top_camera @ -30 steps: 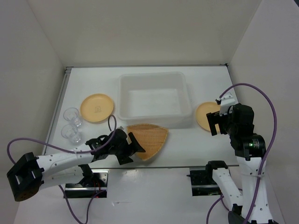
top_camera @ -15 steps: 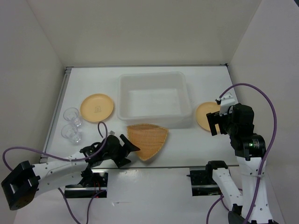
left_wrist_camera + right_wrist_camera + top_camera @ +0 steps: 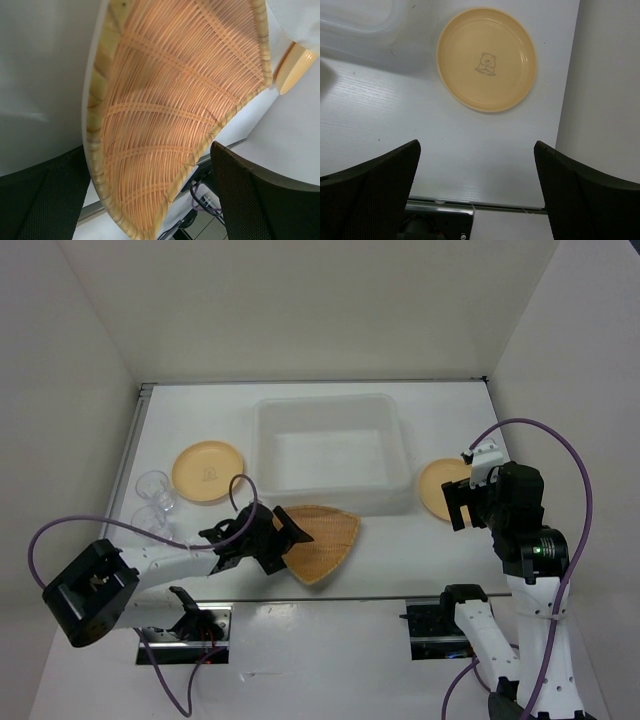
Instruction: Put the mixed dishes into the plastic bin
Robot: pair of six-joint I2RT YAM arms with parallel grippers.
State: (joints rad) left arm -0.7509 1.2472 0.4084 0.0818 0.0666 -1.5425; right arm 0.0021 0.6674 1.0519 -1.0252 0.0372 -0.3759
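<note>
The tan ribbed basket-like dish (image 3: 320, 538) lies just in front of the translucent plastic bin (image 3: 330, 410), which holds nothing. My left gripper (image 3: 283, 537) is open, its jaws either side of the dish's left corner; in the left wrist view the dish (image 3: 170, 100) fills the gap, with a space left before the right finger (image 3: 260, 200). One pale-orange plate (image 3: 207, 471) lies left of the bin, another (image 3: 438, 488) right of it. My right gripper (image 3: 462, 504) hovers open and empty over that plate (image 3: 486, 59). Two clear glass cups (image 3: 153, 483) stand at the far left.
White walls close in the table on three sides. The left arm's purple cable (image 3: 90, 525) loops beside the nearer cup (image 3: 150, 520). The bin's corner (image 3: 360, 25) shows at the upper left of the right wrist view. The table's front rail (image 3: 470, 207) is below.
My left gripper pulled back toward the near left, then came forward again to the dish's left corner. The dish, plates, cups and right arm have not moved.
</note>
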